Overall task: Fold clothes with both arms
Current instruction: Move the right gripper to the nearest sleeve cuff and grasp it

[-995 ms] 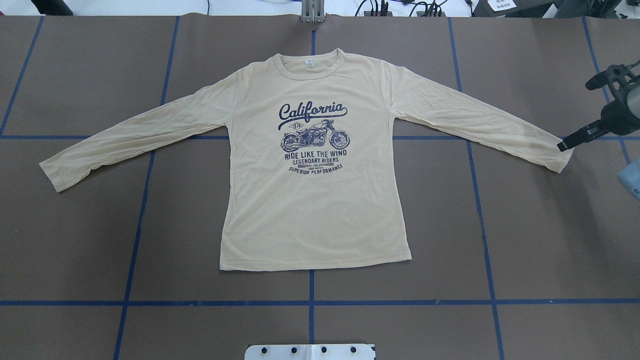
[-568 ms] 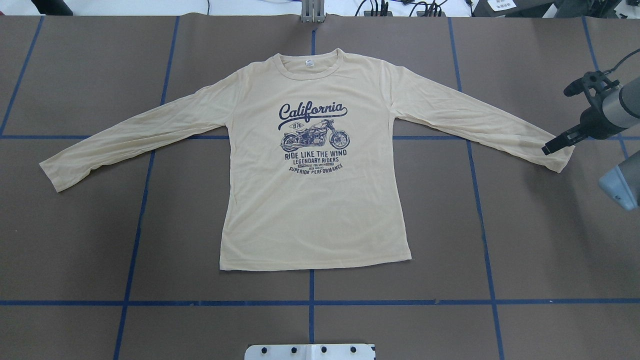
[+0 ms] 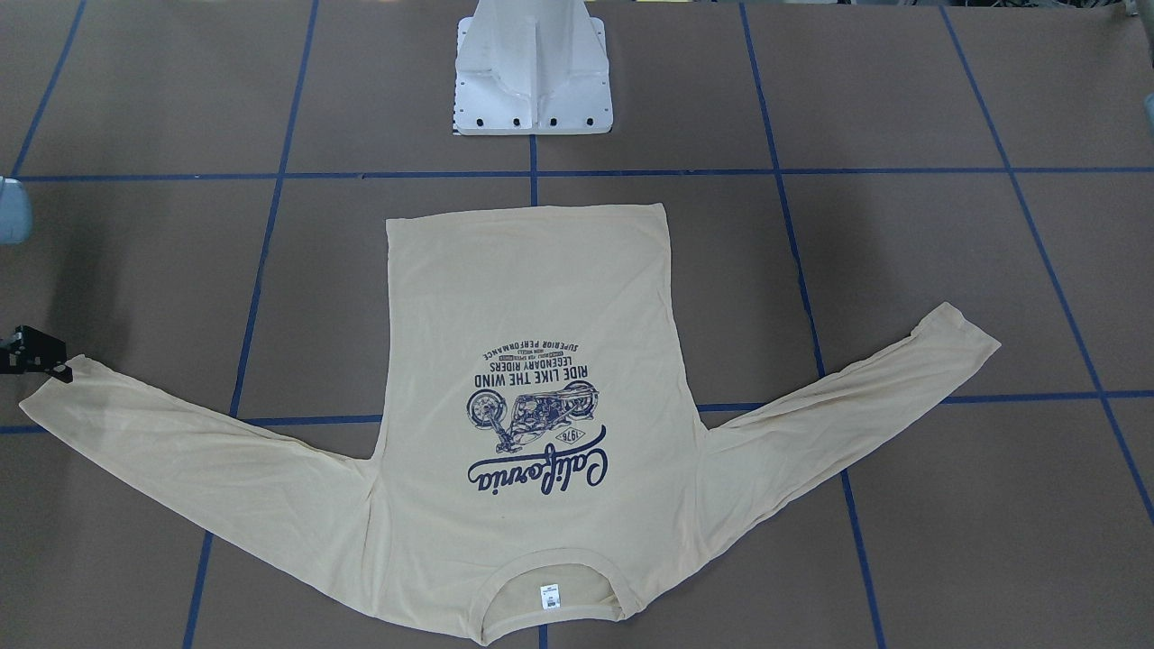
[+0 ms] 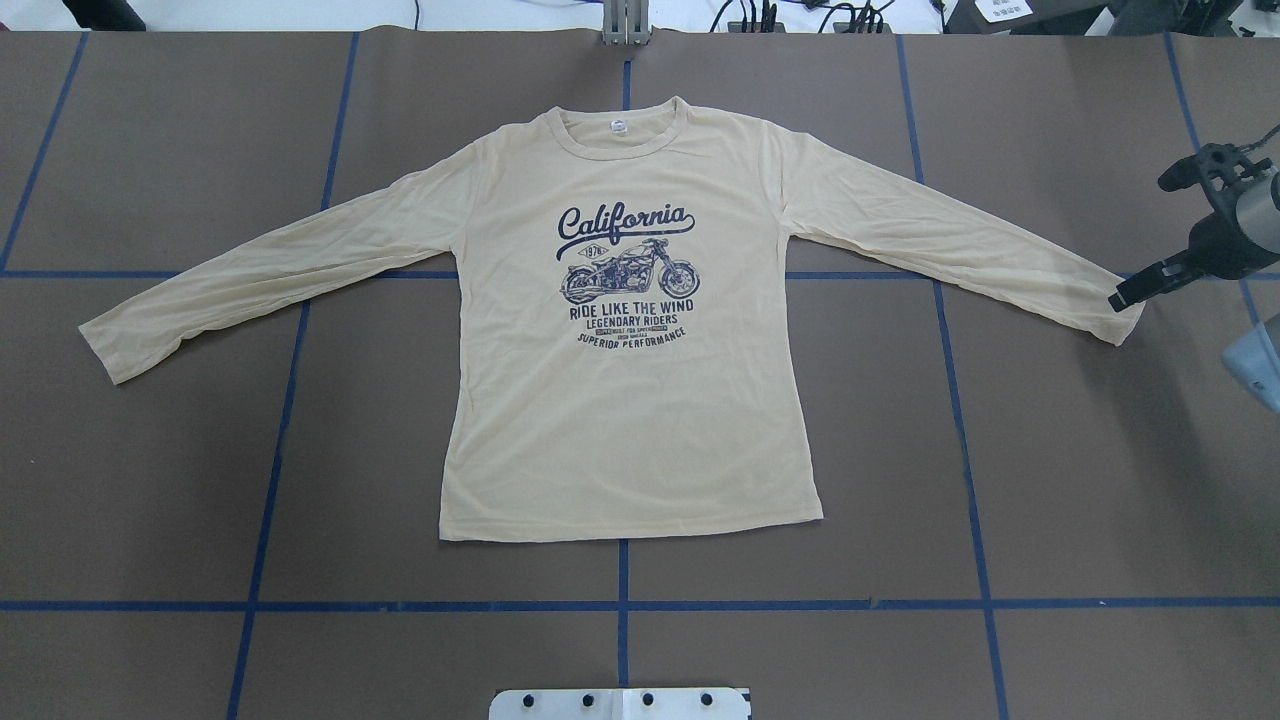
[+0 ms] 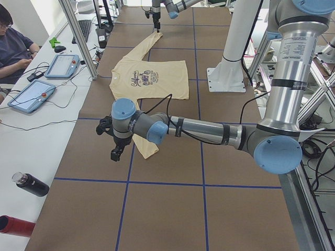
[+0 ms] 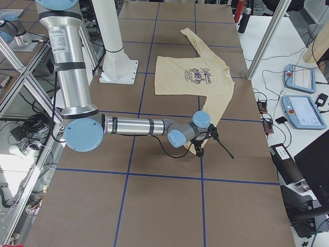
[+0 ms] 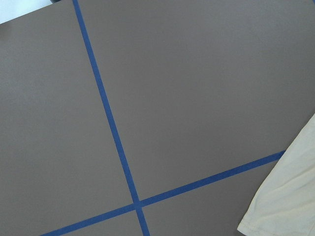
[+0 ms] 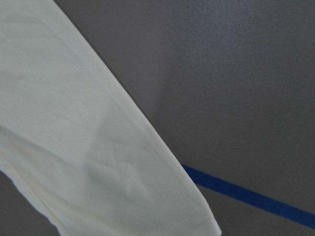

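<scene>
Overhead exterior: finds long-sleeved T-shirt point(image 4: 620, 420) flat, nothing folded, right gripper point(image 4: 1122, 297) at one cuff, left gripper point(image 5: 116, 152) out of view; cannot tell finger spread.

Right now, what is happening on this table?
A cream long-sleeved shirt lies flat on the table, print up, both sleeves spread out, nothing folded yet. The right gripper is at the cuff of one sleeve; the left gripper hangs near the other cuff. Neither grips cloth.
</scene>
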Robot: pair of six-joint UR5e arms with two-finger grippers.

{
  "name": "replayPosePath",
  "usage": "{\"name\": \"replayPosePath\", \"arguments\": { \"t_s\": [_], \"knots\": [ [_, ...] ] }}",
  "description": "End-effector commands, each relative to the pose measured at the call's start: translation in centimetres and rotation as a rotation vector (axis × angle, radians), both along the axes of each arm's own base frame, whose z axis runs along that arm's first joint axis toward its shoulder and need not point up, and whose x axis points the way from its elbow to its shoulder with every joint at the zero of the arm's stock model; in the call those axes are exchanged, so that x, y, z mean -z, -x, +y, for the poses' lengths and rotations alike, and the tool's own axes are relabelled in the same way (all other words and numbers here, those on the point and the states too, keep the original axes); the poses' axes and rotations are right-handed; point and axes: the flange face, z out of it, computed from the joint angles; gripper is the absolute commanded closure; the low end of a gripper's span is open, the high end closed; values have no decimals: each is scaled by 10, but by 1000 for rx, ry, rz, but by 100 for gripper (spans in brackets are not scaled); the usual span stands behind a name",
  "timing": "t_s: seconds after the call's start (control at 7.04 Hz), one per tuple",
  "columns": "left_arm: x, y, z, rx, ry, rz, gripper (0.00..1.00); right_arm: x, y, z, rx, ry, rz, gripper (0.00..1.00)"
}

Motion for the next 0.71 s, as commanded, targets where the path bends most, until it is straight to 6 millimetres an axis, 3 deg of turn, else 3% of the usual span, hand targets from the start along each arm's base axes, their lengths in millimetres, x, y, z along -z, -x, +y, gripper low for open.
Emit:
{"name": "replayPosePath", "arguments": {
  "t_s": [0.0,0.57],
  "knots": [
    [0,0,0,0,1,0,0,-5,3,-11,-5,17,6,2],
    [-1,0,0,0,2,0,0,-6,11,-18,4,25,10,8]
  ]
}}
